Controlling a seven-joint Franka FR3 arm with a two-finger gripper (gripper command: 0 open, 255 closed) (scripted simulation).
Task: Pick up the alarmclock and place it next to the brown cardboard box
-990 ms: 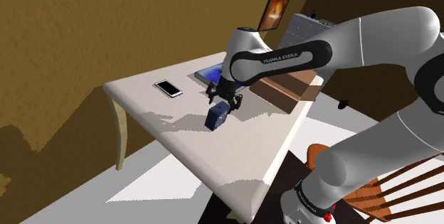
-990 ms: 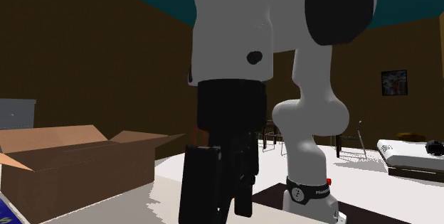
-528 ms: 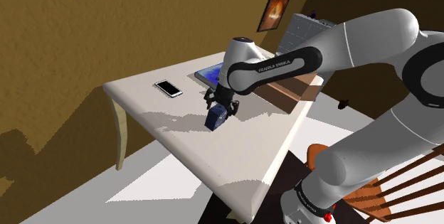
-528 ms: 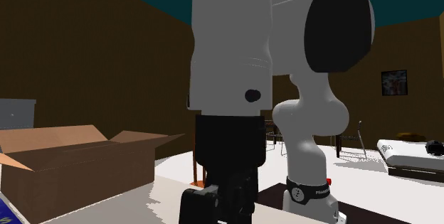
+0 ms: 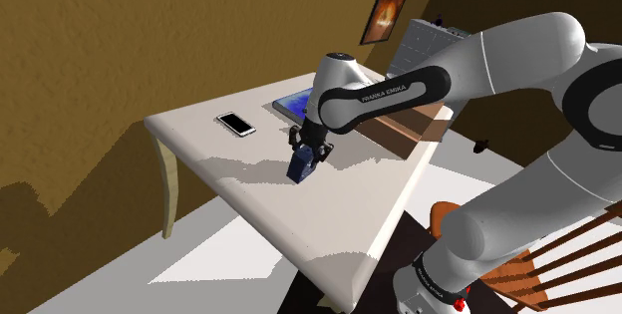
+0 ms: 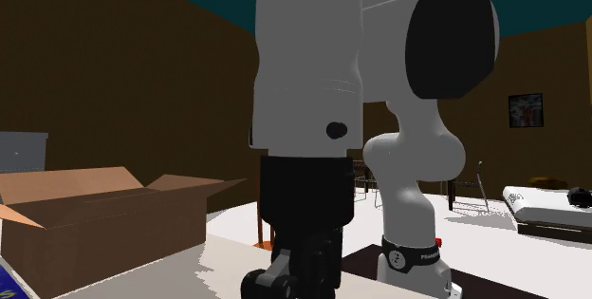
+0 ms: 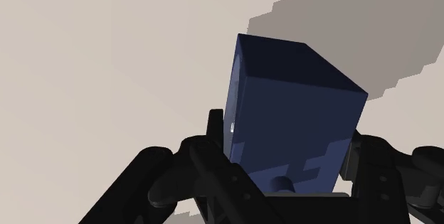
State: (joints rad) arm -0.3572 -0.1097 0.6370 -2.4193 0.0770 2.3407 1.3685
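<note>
The gripper clasps the dark blue alarm clock, a black finger pressed to either side; the clock stands on the pale table, near its middle. Just beyond it lies a blue book, with a phone toward the shoulder view's left. The open brown cardboard box sits apart from the clock, partly behind the white arm.

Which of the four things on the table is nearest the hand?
The dark blue alarm clock: it is clasped between the fingers of the hand, whereas the phone, the flat blue book and the cardboard box lie apart.
</note>
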